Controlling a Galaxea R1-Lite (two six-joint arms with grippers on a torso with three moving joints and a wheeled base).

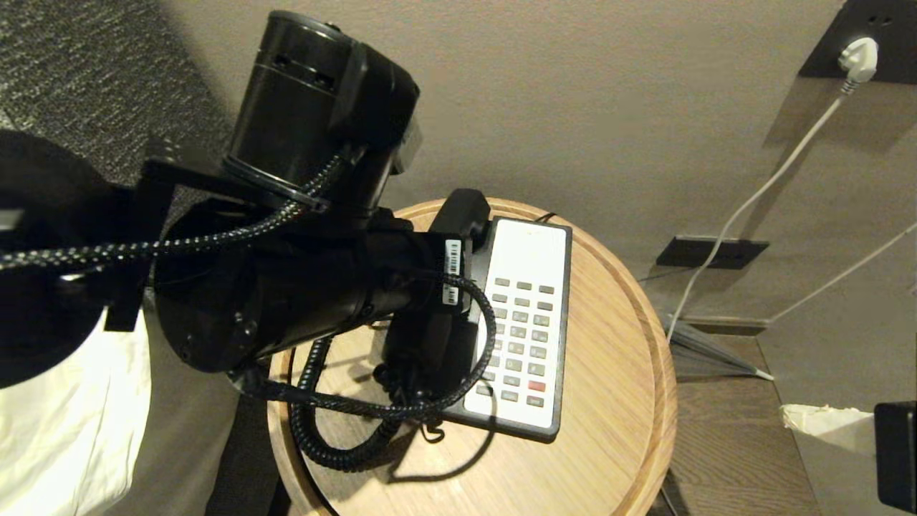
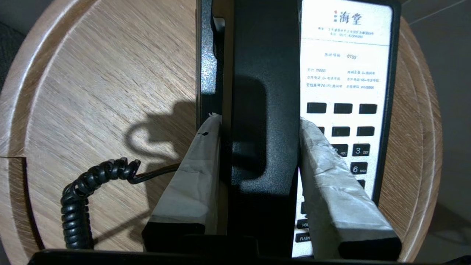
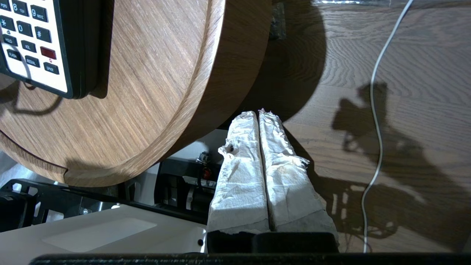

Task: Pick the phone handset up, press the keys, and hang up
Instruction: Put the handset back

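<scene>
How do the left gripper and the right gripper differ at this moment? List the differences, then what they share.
1. The left gripper has its fingers apart, clamped on the handset; the right gripper is shut on nothing.
2. The left gripper is over the table and phone base; the right gripper hangs beside the table, above the floor.
Both have white-wrapped fingers.

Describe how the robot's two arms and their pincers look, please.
The left arm is made of thick black cylinder parts, with a braided black-and-white cable looped along it and white barcode stickers near the wrist. The left pincer has two long flat fingers wrapped in wrinkled whitish tape on black bases. The right pincer has the same white wrapping, frayed at the tips.
</scene>
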